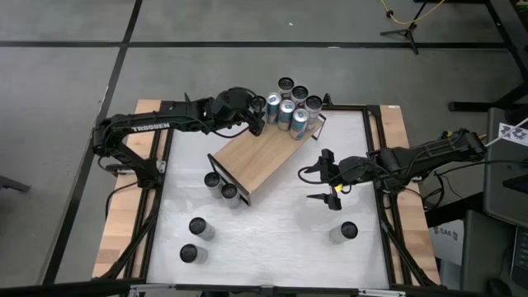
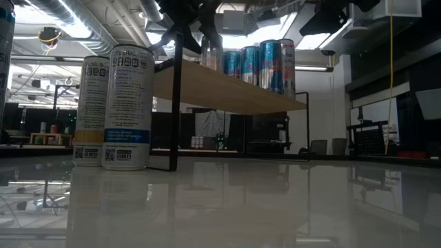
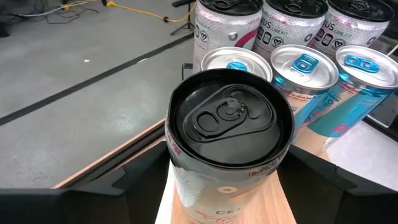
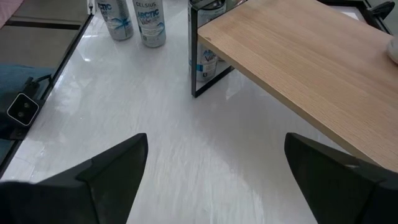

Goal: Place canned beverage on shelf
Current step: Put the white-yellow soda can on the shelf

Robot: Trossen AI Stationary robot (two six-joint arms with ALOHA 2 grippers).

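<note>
Patience now — our left gripper jaws seemingly loosening round the black-topped can on the shelf, beside the other cans; we'd retreat straight. Right gripper jaws wide, near the shelf.

"TROSSEN" stood in white on the left arm, "CELSIUS" and "ARCTIC VIBE" on a white can, partial "CE" on the black-topped can
</note>
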